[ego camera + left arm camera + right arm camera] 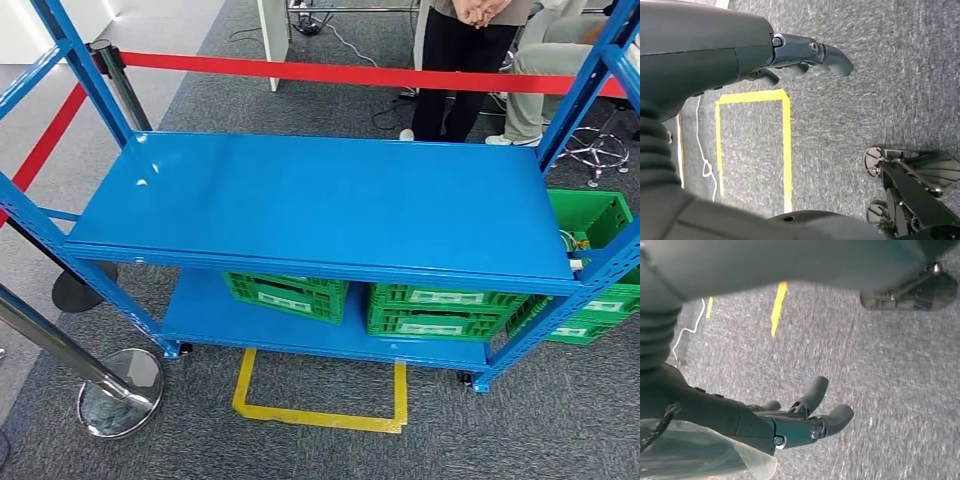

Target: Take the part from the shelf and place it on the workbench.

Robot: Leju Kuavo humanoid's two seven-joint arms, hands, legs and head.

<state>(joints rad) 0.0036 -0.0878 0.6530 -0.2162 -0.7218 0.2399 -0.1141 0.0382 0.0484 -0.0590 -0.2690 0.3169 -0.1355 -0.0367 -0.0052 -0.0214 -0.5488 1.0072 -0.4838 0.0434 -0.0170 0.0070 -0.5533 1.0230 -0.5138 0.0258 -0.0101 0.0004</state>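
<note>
The left hand (798, 57) hung over grey carpet, fingers loosely spread, holding nothing. Ahead stood the blue metal shelf (317, 200); green slatted crates (287, 295) sat on its lower tier, and I could not pick out the part. The right hand (802, 422) hung likewise empty, fingers apart.

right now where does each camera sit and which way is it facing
Head view: high on the body, looking forward and down at the shelf, crates and yellow tape; no arms show.
Left wrist view: behind the hanging left hand, facing the carpet.
Right wrist view: behind the right hand, facing carpet too.
Shared: grey carpet in all three, and yellow tape lines on it.
</note>
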